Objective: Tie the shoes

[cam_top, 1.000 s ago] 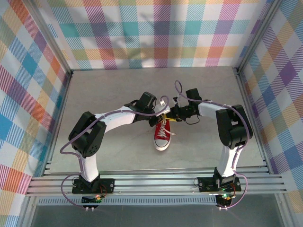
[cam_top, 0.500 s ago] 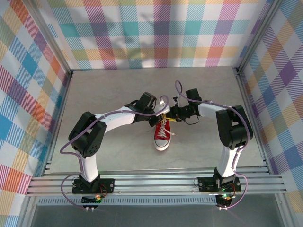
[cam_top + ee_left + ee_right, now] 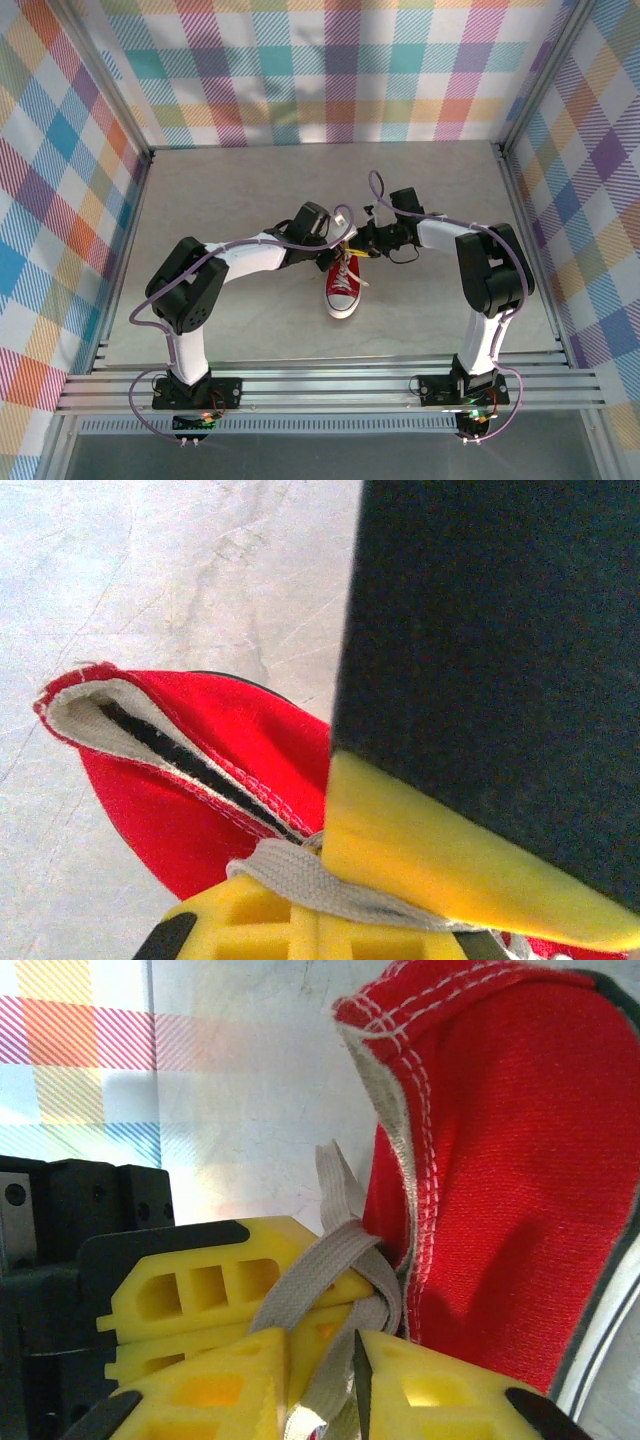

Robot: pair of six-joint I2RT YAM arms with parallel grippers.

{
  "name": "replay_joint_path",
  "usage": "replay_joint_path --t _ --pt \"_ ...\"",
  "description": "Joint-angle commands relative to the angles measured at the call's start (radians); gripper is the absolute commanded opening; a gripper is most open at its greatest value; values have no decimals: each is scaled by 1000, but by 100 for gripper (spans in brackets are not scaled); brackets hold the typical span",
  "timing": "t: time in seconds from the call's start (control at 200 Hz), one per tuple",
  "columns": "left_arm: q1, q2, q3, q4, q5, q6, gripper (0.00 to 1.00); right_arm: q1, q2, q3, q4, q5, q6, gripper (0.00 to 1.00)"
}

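The red sneaker point(image 3: 342, 287) lies mid-table with its white toe cap pointing at the arm bases. Both grippers meet at its ankle end. My left gripper point(image 3: 337, 242) is shut on a white lace point(image 3: 296, 876), pinched flat between its yellow fingers point(image 3: 440, 865), with the red heel collar point(image 3: 190, 755) just beyond. My right gripper point(image 3: 345, 1385) is closing on the other white lace point(image 3: 335, 1380), which crosses in a half knot point(image 3: 372, 1295) against the red canvas point(image 3: 500, 1180). The left gripper's yellow fingers point(image 3: 200, 1290) sit right beside that knot.
The grey tabletop point(image 3: 230, 190) is bare around the shoe. Plaid walls point(image 3: 330, 70) close the back and both sides, and an aluminium rail point(image 3: 330, 385) runs along the near edge by the arm bases. A loose lace end point(image 3: 362, 284) trails right of the shoe.
The left wrist has sunk slightly and the right wrist has edged a little left. The shoe has stayed put and the left gripper keeps its lace.
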Motion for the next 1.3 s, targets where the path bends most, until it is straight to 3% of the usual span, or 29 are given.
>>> replay_joint_path --t 0.0,0.215,0.52,0.72,1.09,1.295 --pt "-20 -12 -28 91 -26 -26 0 33 -14 12 -37 -30 -7 17" --pt "-20 -37 -67 156 -15 -40 0 33 -25 19 -45 -19 -7 0" --pt "-12 -82 -116 207 16 -37 0 27 -64 25 -102 69 -51 0" --pt "2 -119 -144 216 62 -40 16 22 -84 24 -110 111 -63 0" --pt "15 -146 -159 198 86 -35 20 21 -99 23 -106 148 -72 0" --pt "16 -160 -166 150 66 -10 30 22 -105 24 -105 162 -83 0"
